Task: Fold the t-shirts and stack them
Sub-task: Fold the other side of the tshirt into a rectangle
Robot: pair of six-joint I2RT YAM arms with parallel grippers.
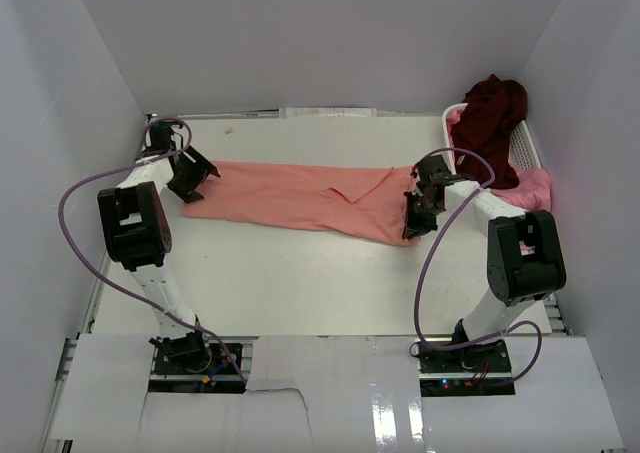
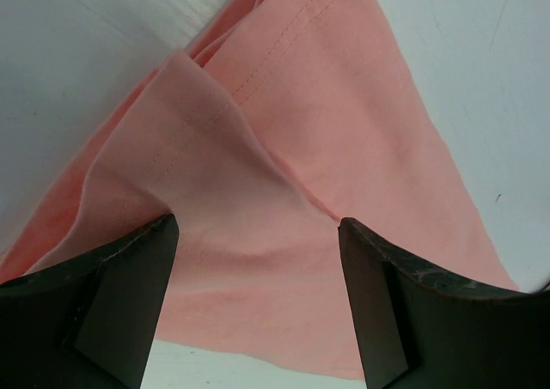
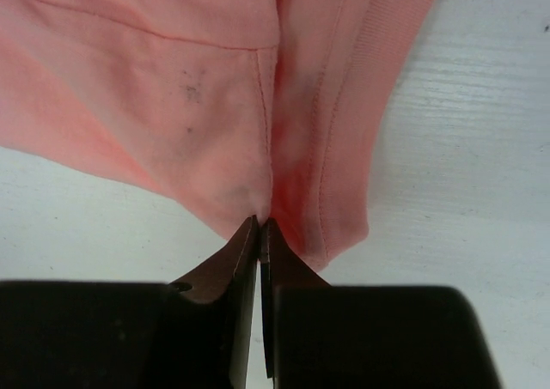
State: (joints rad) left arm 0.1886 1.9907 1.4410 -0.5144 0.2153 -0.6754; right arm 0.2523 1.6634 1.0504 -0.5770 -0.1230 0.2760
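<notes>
Locate the salmon shirt [image 1: 310,198] flat on the table [image 1: 300,293], stretched left to right and wrinkled along the middle. Leave the maroon shirt [image 1: 492,118], heaped in the basket [image 1: 527,145] at the far right corner, and the pink shirt [image 1: 535,188] at the basket's near end, for later. Confirm the right gripper [image 3: 260,226] clenched on the salmon shirt at its right end, tips pinching a thin fold of cloth beside a seam near the ribbed edge. Treat this bite as shallow: judging from the wrist view, held by the tips only, so likely to slip under a sharp pull. Note the left gripper [image 2: 256,227] released, jaws spread wide, poised over the left end of the shirt with a stitched hem and a raised fold between the fingers; contact with the cloth not determinable. Lower the left gripper until straddling that fold, then close on both layers well inside the hem. Check for a matching grip before lifting. Raise both ends together at equal pace, keeping the cloth taut but not stretched. Avoid dragging the right end into the basket close beside it. Expect soft, limp cloth: sag in the middle, and creases carried into the fold unless smoothed first.
</notes>
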